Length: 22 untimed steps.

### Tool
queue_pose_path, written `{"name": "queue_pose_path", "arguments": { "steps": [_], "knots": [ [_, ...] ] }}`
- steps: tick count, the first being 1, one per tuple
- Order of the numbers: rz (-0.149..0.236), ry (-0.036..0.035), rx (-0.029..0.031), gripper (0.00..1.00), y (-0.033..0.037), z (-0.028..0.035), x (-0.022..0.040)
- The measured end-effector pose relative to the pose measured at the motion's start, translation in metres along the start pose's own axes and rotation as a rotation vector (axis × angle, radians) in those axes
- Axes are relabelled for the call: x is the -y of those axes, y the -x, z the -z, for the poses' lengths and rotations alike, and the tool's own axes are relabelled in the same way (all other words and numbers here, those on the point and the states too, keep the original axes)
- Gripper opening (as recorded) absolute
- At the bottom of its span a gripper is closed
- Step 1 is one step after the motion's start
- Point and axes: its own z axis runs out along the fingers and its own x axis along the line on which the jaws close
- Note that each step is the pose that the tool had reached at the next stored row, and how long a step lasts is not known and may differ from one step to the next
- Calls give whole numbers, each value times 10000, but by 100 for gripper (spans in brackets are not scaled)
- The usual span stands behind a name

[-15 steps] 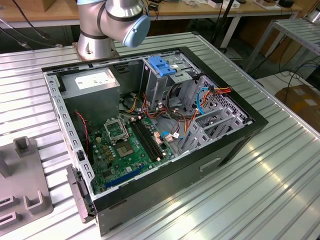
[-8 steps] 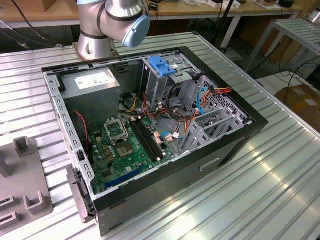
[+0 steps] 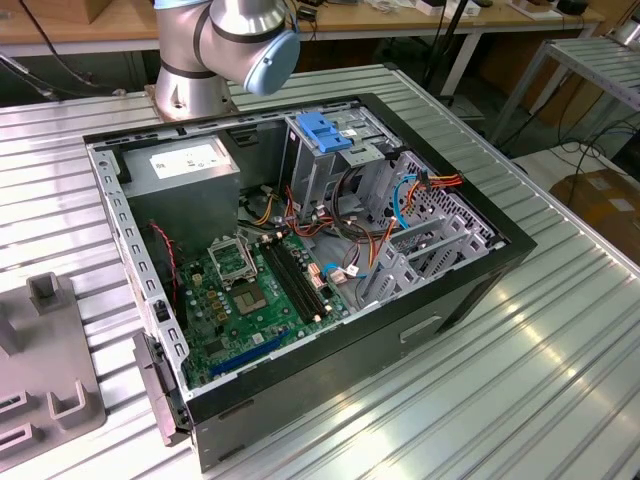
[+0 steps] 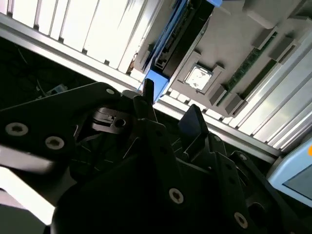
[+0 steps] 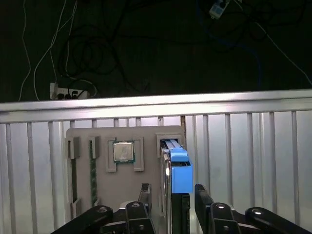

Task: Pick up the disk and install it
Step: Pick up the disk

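Blue-edged disk, green motherboard

The hand sits spread astride the disk: open counter on one flank, grey holder wall tight on the other.

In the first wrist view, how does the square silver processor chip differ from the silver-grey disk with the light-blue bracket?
The square silver processor chip lies flat in a recess; the silver-grey disk with its light-blue plastic bracket stands on edge in a slot. The chip is small and square; the disk looks longer. The black gripper, open, straddles the disk, not the chip. Both sit in one grey holder plate.
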Motion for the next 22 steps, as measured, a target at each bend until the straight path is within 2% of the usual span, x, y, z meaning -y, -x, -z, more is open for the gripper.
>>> {"name": "queue_pose_path", "arguments": {
  "steps": [4, 6, 15, 18, 19, 20, 21, 22],
  "knots": [
    [7, -2, -10, 49, 2, -117, 1],
    [10, -1, -11, 62, 2, -184, 2],
    [10, 4, -11, 62, 7, -373, -4],
    [9, 5, -10, 62, 6, -447, -35],
    [8, 8, -3, 62, 13, -581, -45],
    [9, 14, 69, 62, 50, -669, -46],
    [8, 15, 69, 60, 50, -669, -46],
    [8, 16, 69, 54, 50, -670, -46]
  ]
}}
